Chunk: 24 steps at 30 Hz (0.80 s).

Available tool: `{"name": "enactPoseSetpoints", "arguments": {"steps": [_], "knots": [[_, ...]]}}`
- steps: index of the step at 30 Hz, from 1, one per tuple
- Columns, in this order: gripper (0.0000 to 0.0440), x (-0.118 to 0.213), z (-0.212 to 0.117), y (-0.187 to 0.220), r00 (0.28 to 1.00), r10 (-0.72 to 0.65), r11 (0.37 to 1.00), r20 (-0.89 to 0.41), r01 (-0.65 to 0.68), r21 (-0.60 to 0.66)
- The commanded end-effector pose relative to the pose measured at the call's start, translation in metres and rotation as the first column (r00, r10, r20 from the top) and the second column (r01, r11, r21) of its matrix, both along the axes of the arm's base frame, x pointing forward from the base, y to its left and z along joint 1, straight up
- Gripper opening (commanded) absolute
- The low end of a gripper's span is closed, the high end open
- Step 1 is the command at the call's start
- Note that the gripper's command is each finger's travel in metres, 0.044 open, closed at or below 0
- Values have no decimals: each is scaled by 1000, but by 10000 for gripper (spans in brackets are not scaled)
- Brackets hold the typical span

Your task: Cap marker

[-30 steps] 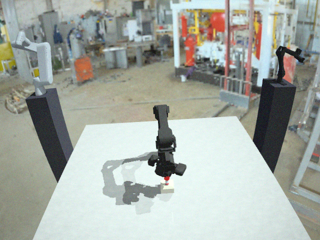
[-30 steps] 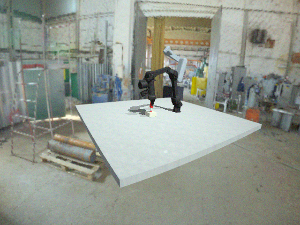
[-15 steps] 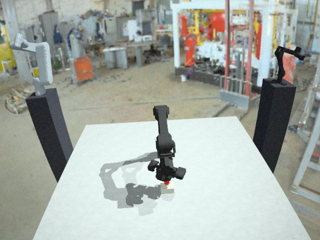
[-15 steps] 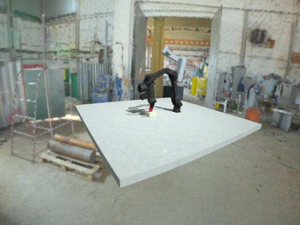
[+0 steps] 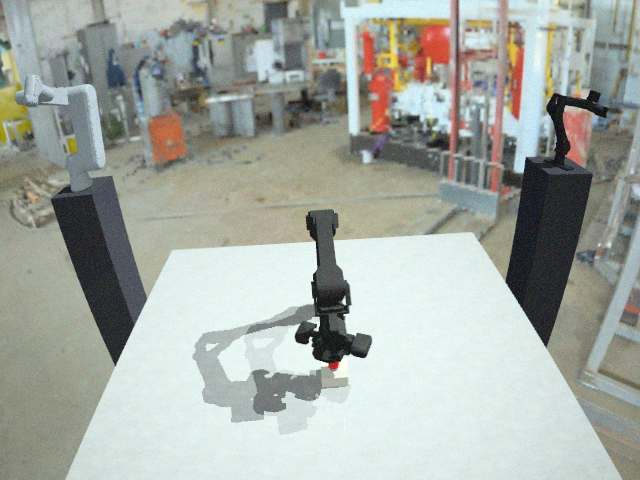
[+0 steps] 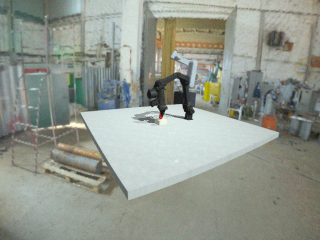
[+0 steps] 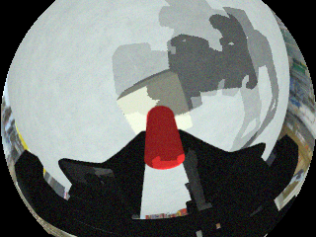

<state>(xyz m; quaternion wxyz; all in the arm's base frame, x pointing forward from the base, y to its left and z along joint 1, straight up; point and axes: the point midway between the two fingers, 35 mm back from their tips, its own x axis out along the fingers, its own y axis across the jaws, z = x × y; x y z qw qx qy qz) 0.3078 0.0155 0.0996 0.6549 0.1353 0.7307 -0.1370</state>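
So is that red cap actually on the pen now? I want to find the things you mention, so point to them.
It looks on: the red cap [image 5: 333, 365] [image 6: 160, 115] [image 7: 164, 135] stands over the cream block [image 5: 334, 382] [image 6: 162, 122] [image 7: 132, 105], no pen showing between. Whether it's clicked, I cannot tell.

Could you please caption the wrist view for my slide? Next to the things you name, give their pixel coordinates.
The claw [image 7: 161, 134] grips the red cap [image 7: 162, 133], with the cream holder block [image 7: 133, 105] beyond.
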Motion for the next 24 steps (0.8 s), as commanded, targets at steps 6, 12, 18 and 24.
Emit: {"name": "enactPoseSetpoints", "arguments": {"steps": [6, 12, 18, 24], "knots": [[122, -9, -18, -2, 998, 24, 1000, -53, -24, -2], [132, -8, -19, -2, 998, 33, 999, -51, -33, -3], [141, -8, -21, -4, 998, 52, 999, -47, -52, -5], [189, -17, -20, -3, 995, 74, 997, -63, -74, 6]]}}
